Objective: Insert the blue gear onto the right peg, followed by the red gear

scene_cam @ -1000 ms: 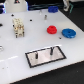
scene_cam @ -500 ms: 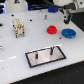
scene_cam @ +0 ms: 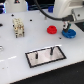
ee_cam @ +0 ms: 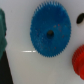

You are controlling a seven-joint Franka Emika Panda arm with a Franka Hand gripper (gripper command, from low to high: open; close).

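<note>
Blue gear point(scene_cam: 69, 34) lies flat on the white counter point(scene_cam: 20, 70) near the far edge at the exterior view's right, directly under the robot's gripper point(scene_cam: 66, 29). In the wrist view the blue gear point(ee_cam: 49, 36) fills the middle of the picture, teeth round the rim & a dark hole at its centre.

Going by size: the counter is biggest, w/ the white robot arm point(scene_cam: 65, 9) reaching down over its far right part. Next, the pale plate point(scene_cam: 46, 55) w/ black frame, lying near the counter's middle toward the front. Then a small pale block w/ dark spots point(scene_cam: 18, 27) standing at the exterior view's left, well apart from the gears. Then the blue gear, then the red gear point(scene_cam: 52, 30), which sits just beside it toward the exterior view's left, apart from it. In the wrist view only an edge of the red gear point(ee_cam: 78, 61) shows. Smallest: two thin dark pins on the plate. The right peg point(scene_cam: 51, 51) stands upright, bare; its twin point(scene_cam: 37, 56) stands toward the exterior view's left.

Jaws: cannot tell if spread or pressed together; too blurred in the exterior view, and just a teal finger shows at the wrist view's left edge.
</note>
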